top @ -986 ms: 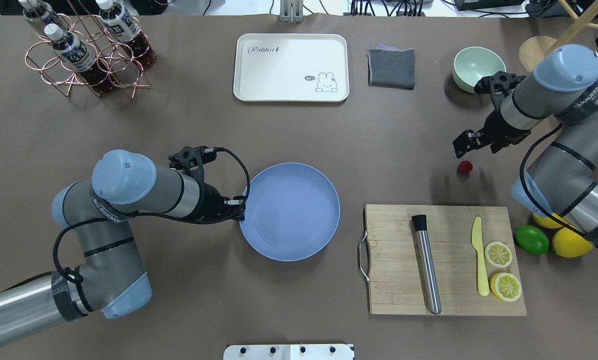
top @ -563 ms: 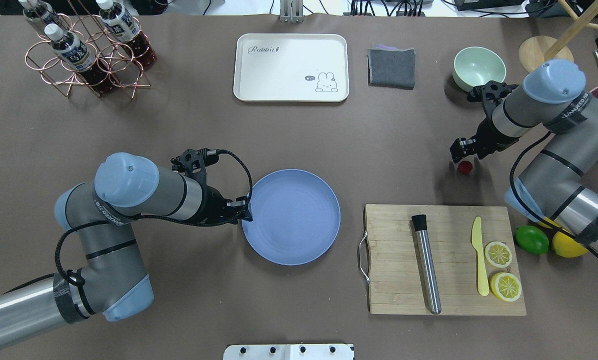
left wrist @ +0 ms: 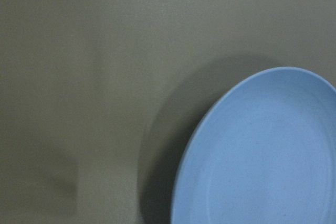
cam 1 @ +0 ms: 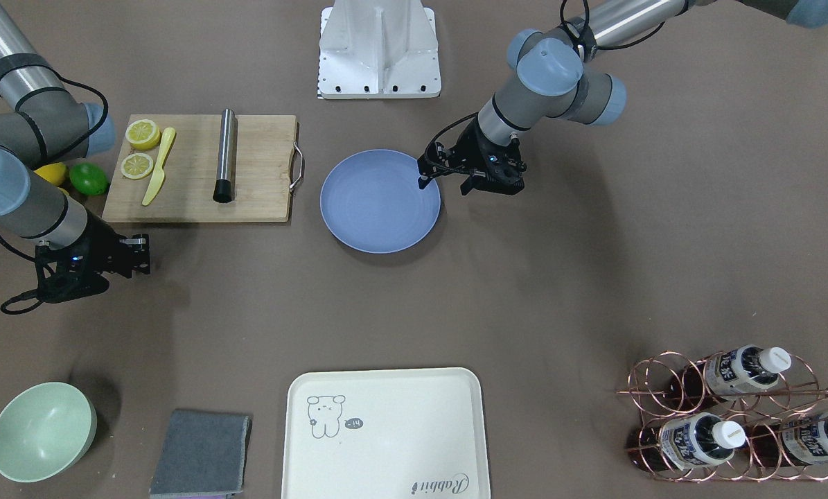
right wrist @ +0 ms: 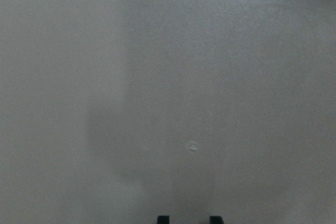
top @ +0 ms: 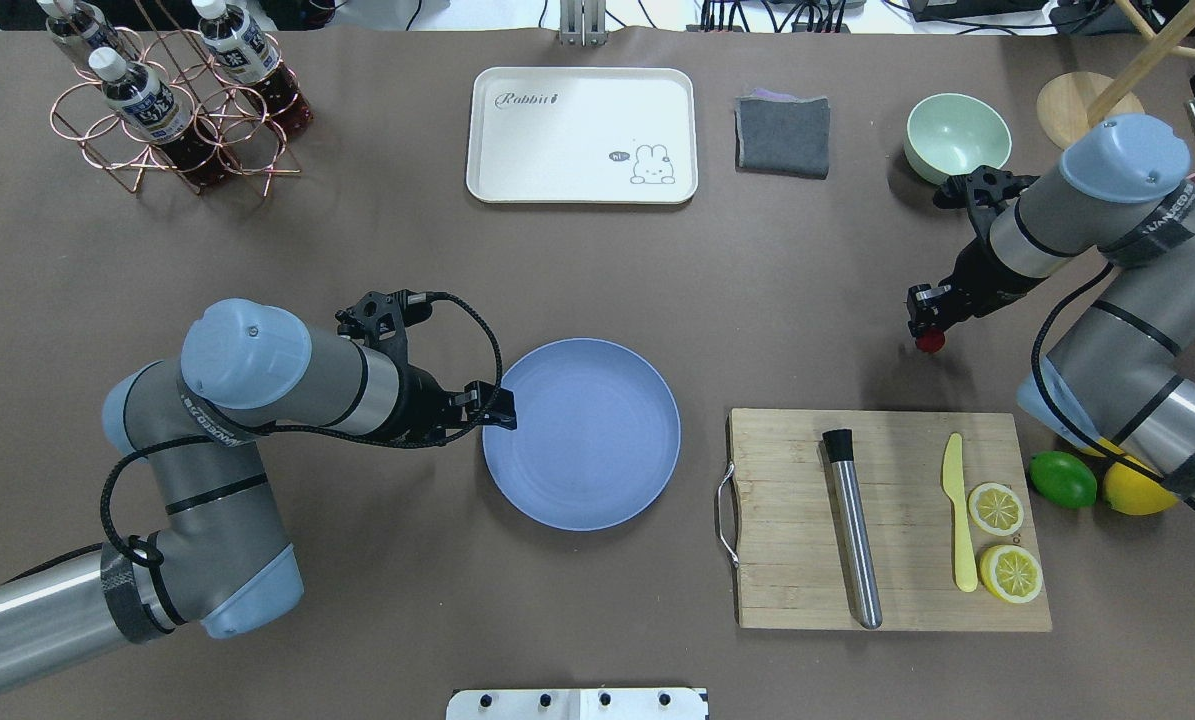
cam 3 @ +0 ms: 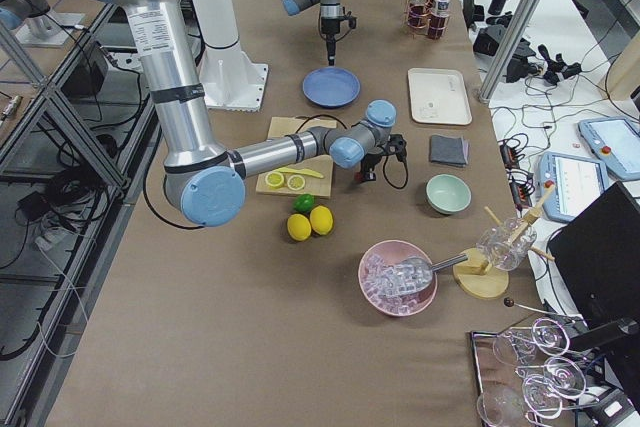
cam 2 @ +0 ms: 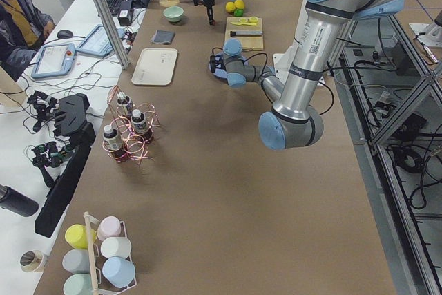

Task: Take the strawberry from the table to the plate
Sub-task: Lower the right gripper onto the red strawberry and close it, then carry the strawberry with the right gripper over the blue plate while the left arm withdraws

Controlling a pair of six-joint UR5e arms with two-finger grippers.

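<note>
The strawberry, small and dark red, lies on the brown table at the right, beyond the cutting board. My right gripper has come down over it, its fingers closed in on the berry, whose near side shows just under them. In the right wrist view only the two fingertips show, a narrow gap apart, over bare table. In the front-facing view this gripper hides the berry. The blue-grey plate sits mid-table. My left gripper hovers open at its left rim, holding nothing.
A wooden cutting board with a steel cylinder, a yellow knife and lemon halves lies near the berry. A lime and lemons sit by the right arm. Green bowl, grey cloth, cream tray and bottle rack stand at the back.
The right gripper dropped onto the strawberry and its fingers narrowed; the berry shifted slightly towards me. The left gripper let go of the plate's rim; the plate now lies a little nearer.
</note>
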